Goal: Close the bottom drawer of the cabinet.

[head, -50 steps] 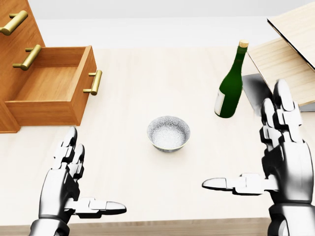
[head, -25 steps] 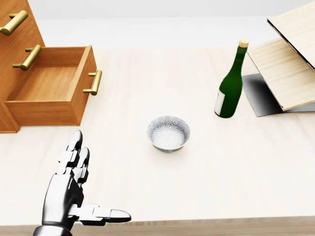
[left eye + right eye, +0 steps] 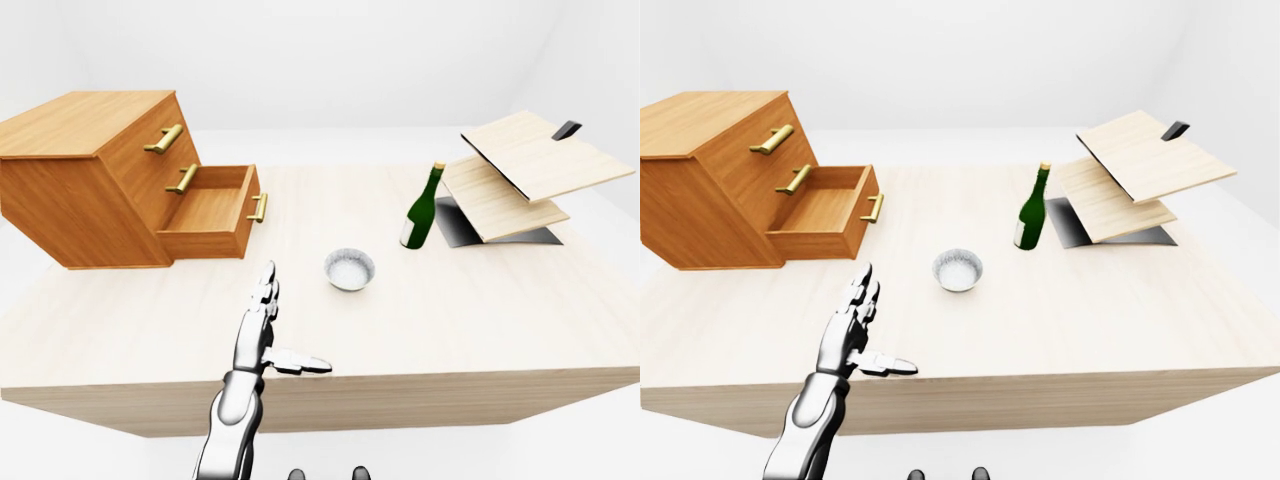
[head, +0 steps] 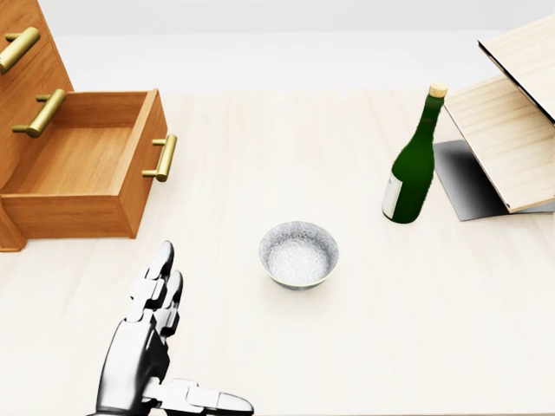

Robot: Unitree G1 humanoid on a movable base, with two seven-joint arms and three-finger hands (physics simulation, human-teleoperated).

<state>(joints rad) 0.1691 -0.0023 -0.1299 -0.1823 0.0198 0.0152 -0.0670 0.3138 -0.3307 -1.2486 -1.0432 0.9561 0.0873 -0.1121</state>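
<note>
step: approach, judged; bottom drawer stands pulled well out of the cabinet, nothing touching it yet
drawer place: lowest of three fronts on the cabinet's right-facing side in the head view; brass handle on its front panel, box looks empty
left hand: below the drawer in the head view, near the table's bottom edge, well apart from the drawer front
hand state: fingers close together and straight, pointing up toward the drawer corner; thumb stuck out sideways to the right; grips nothing
arm pose: forearm comes up from under the table edge in the left-eye view, palm roughly vertical, hovering over the tabletop as far as can be told
right hand: not in any view, state cannot be told
next move, judged: bring the left hand up and round to the right of the drawer front, flat palm or fingers on the panel near the handle, then push left in the head view, into the cabinet, until flush
risk, judged: off-centre push could skew the drawer or shift the cabinet
other stuff: bowl right of the drawer, below the handle level; green bottle farther right, upright; stacked wooden boards beyond the bottle; none lie between hand and drawer
</note>
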